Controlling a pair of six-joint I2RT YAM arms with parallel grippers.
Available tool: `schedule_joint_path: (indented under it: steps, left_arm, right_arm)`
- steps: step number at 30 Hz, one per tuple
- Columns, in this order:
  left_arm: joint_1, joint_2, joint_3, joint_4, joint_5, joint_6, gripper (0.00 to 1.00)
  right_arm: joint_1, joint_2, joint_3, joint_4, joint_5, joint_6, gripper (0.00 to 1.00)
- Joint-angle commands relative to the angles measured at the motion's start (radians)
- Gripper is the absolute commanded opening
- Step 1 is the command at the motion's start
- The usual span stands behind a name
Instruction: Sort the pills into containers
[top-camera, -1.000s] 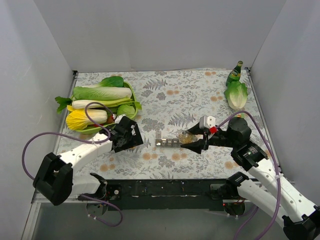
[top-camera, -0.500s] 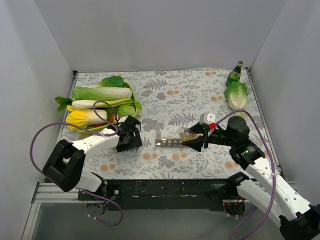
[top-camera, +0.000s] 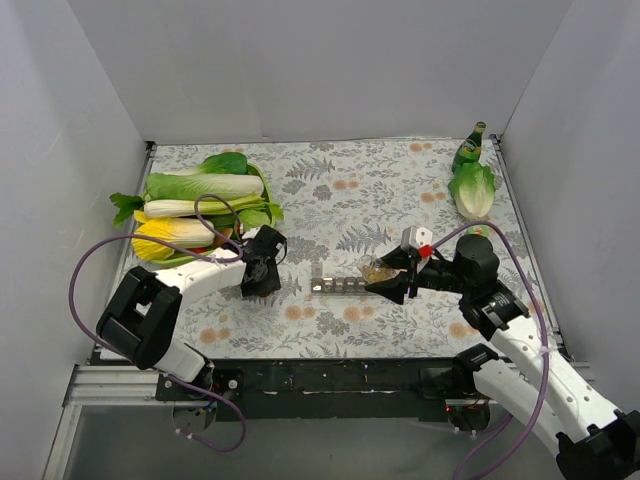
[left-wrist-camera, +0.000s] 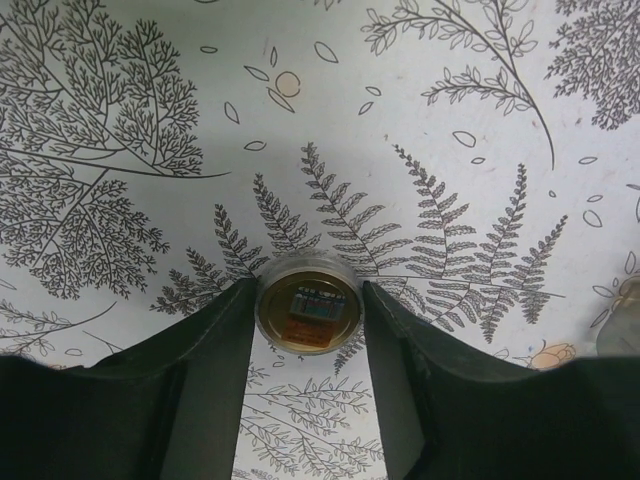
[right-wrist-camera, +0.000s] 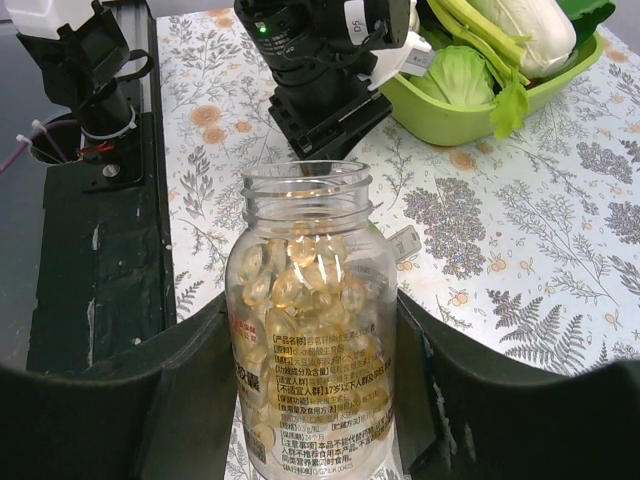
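Observation:
The containers (top-camera: 338, 286) lie as a short grey strip of compartments mid-table. My right gripper (top-camera: 386, 281) is shut on a clear, uncapped pill bottle (top-camera: 373, 270), tipped with its mouth toward the strip's right end. In the right wrist view the bottle (right-wrist-camera: 310, 320), full of yellow softgel pills (right-wrist-camera: 300, 280), stands between both fingers of the right gripper (right-wrist-camera: 312, 335). Left of the strip, my left gripper (top-camera: 263, 272) is down at the cloth. The left wrist view shows a round gold-lined cap (left-wrist-camera: 308, 315) lying on the cloth, with both fingers of the left gripper (left-wrist-camera: 308, 292) against its sides.
A green tray (top-camera: 262, 190) of cabbages sits at the back left, just behind the left arm. A small green bottle (top-camera: 470, 147) and a lettuce head (top-camera: 473, 190) are at the back right. White walls close in three sides.
The left gripper's jaws have closed from wide open onto the cap, and its arm has swung in toward the strip. The right arm and bottle have hardly moved.

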Motion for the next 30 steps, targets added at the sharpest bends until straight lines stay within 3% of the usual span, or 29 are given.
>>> schedule_joint_path:
  steps: [1, 8, 13, 19, 22, 30]
  left_arm:
    - [0.002, -0.007, 0.03, -0.014, 0.001, 0.024, 0.4]
    - [0.002, -0.126, 0.05, -0.018, 0.138, 0.097, 0.25]
    - [0.001, -0.302, 0.071, 0.095, 0.52, 0.124, 0.22]
    - [-0.009, -0.354, 0.053, 0.412, 0.905, -0.112, 0.21]
    - [-0.027, -0.346, 0.042, 0.552, 0.962, -0.218, 0.21]
    - [-0.108, -0.245, 0.071, 0.689, 0.961, -0.297, 0.21]
  right_arm:
    - [-0.01, -0.018, -0.012, 0.049, -0.022, 0.009, 0.14]
    - [-0.009, -0.027, -0.037, 0.023, -0.051, -0.043, 0.14]
    - [-0.009, -0.027, -0.057, -0.017, -0.104, -0.166, 0.14]
    - [-0.004, 0.007, -0.049, -0.124, -0.102, -0.289, 0.14]
    - [0.004, 0.041, -0.021, -0.161, -0.033, -0.323, 0.14]
    - [0.013, 0.103, 0.029, -0.175, 0.073, -0.326, 0.13]
